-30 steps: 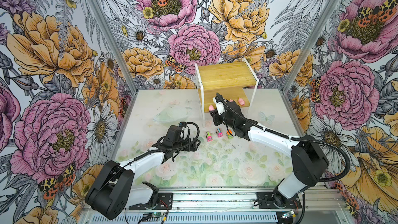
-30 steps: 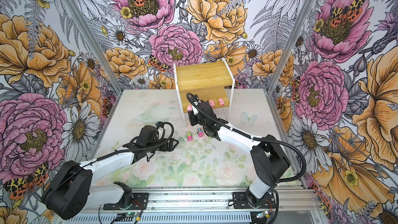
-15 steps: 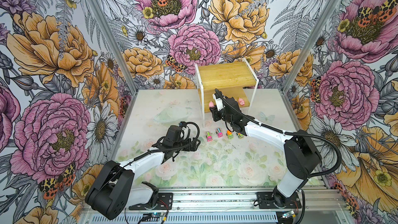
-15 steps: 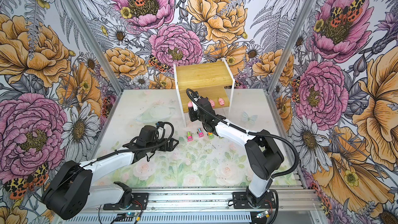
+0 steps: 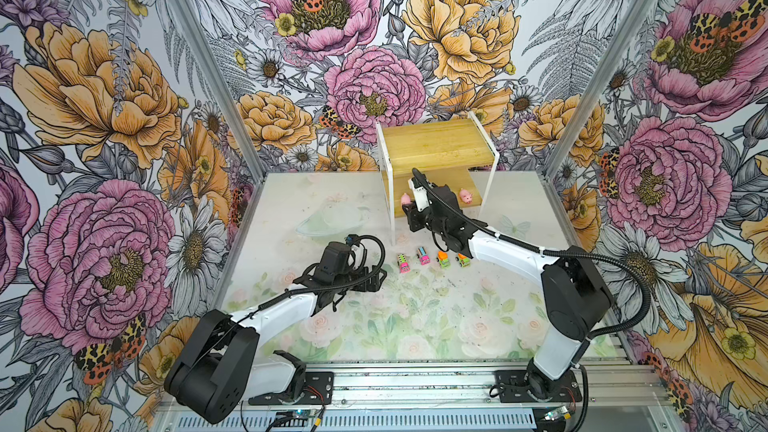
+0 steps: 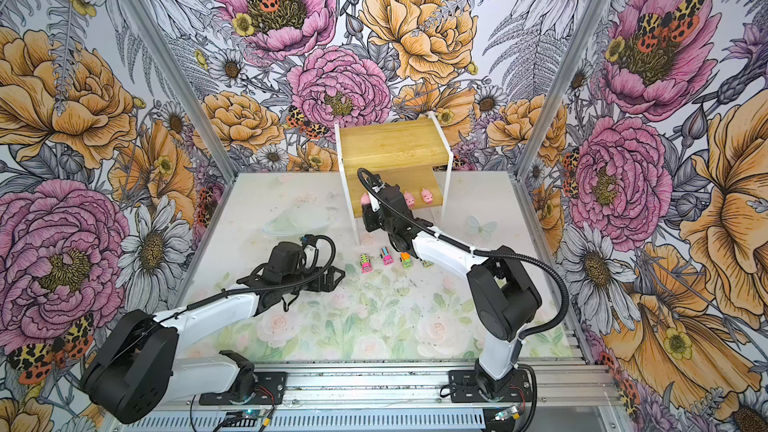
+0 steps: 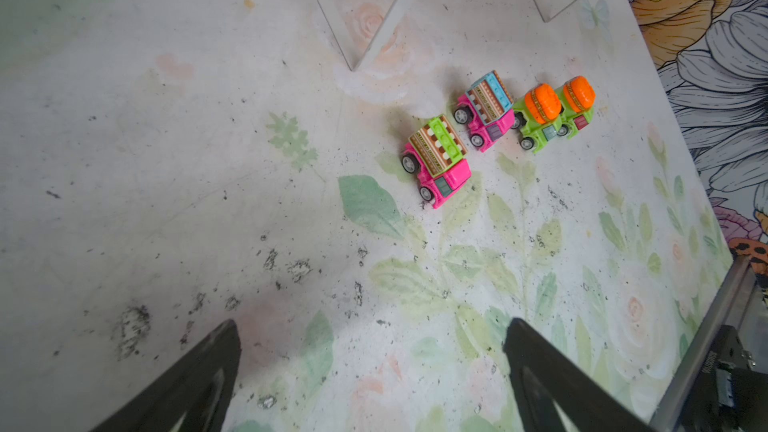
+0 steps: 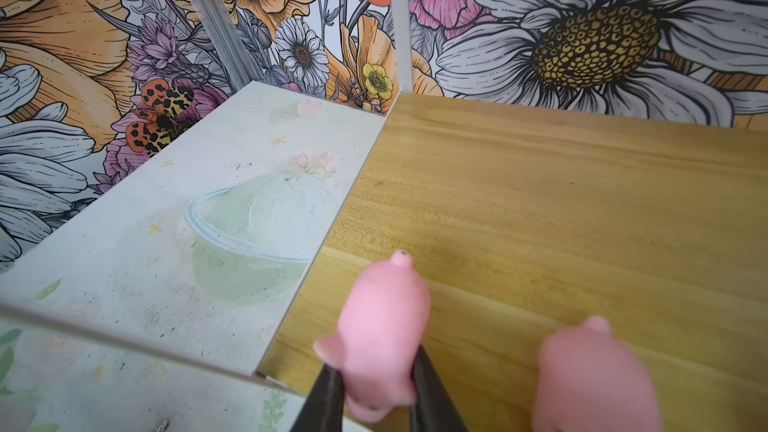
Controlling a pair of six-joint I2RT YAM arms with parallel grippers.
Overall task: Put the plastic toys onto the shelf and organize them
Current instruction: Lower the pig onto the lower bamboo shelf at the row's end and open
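The shelf (image 8: 540, 201) boards are light wood, grain showing, with a soft satin sheen; its thin white legs (image 8: 402, 22) look smooth. The pink pig (image 8: 382, 326) looks matt and rubbery. The four trucks (image 7: 438, 162) at the shelf's 6 o'clock are glossy hard plastic. The tabletop (image 7: 166, 160) is matt, flower-printed, scuffed with black specks.

Bold floral-and-moth wallpaper walls (image 5: 108, 110) on three sides; pale, scuffed rose-print tabletop (image 5: 415, 317); aluminium rail (image 5: 415, 386) in front

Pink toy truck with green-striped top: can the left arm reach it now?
Probably yes: the open left gripper faces the pink toy truck, with only bare table between them.
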